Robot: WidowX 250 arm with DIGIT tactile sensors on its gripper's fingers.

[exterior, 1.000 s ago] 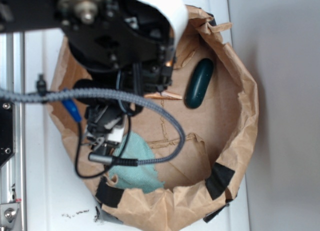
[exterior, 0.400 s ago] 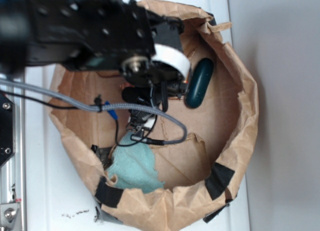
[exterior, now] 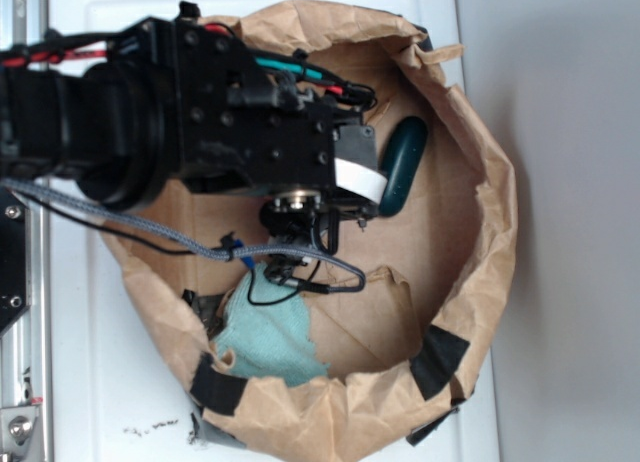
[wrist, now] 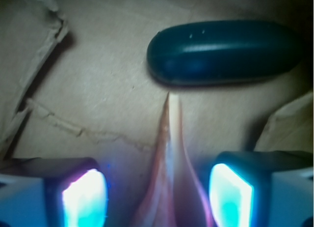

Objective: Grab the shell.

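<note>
Shell sits between the two end effector fingers in the wrist view, its long pale tail pointing up toward the dark green oblong object, tip just short of it; hidden under the arm in the exterior view

Counter, white, carries everything. Brown paper bag with rolled-down rim lies on it, black tape patches along the lower rim, cardboard-colored floor inside. Black robot arm reaches in from the left over the bag, red and teal wires on top, grey braided cable looping below. Teal cloth crumpled at the lower left of the bag floor, near the rim. Dark green oblong object lies at the upper right of the bag floor, partly covered by the arm's white-labelled end

End effector fingers stand apart, glowing cyan-white pads either side of the shell, a gap showing on both sides, not touching it. Creases and torn flaps in the paper floor at the left of the wrist view
</note>
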